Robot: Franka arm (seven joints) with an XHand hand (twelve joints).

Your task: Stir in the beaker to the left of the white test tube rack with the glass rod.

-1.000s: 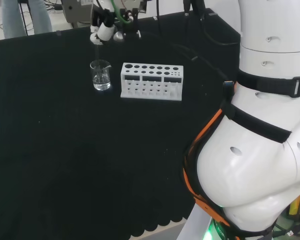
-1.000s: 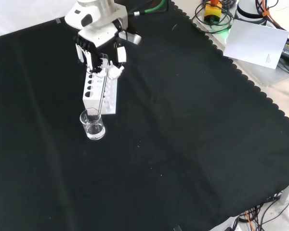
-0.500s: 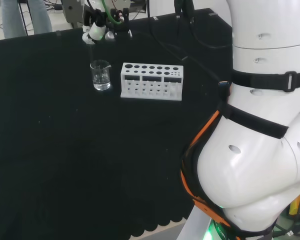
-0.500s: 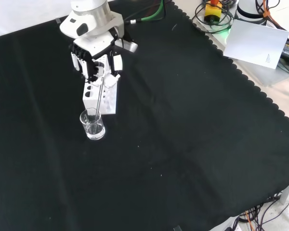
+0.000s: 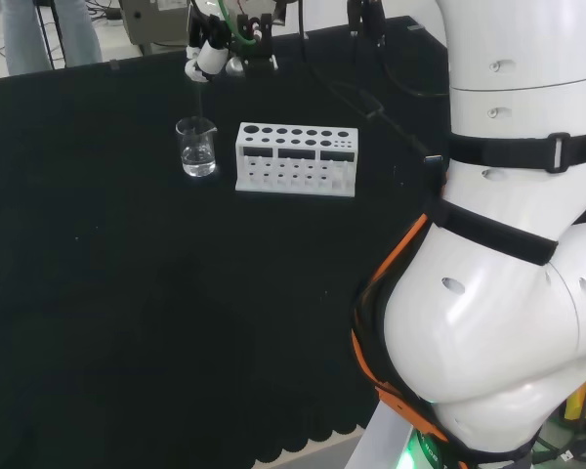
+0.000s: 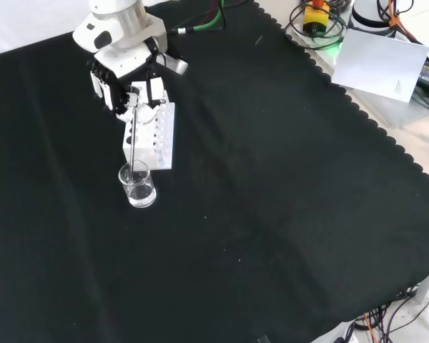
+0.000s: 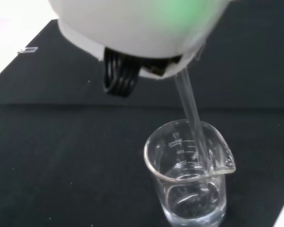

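A clear glass beaker (image 6: 138, 187) with a little clear liquid stands on the black cloth, just in front of the white test tube rack (image 6: 151, 136) in the front view. In the head view the beaker (image 5: 196, 147) is left of the rack (image 5: 295, 158). The hand (image 6: 125, 75) hovers above and behind the beaker, its fingers curled round the top of a glass rod (image 6: 132, 143). The rod hangs almost upright with its lower end inside the beaker. The wrist view shows the rod (image 7: 191, 113) passing the rim into the beaker (image 7: 191, 182) below the hand (image 7: 132, 23).
The arm's big white links (image 5: 508, 293) fill the right of the head view. A white sheet of paper (image 6: 382, 64) and cables lie beyond the cloth's scalloped edge at the front view's upper right. Open cloth stretches to the right of and below the beaker in that view.
In the front view the hand has shifted left, and the rod has swung from a slant to nearly upright, its lower end staying in the beaker. Beaker and rack have not moved.
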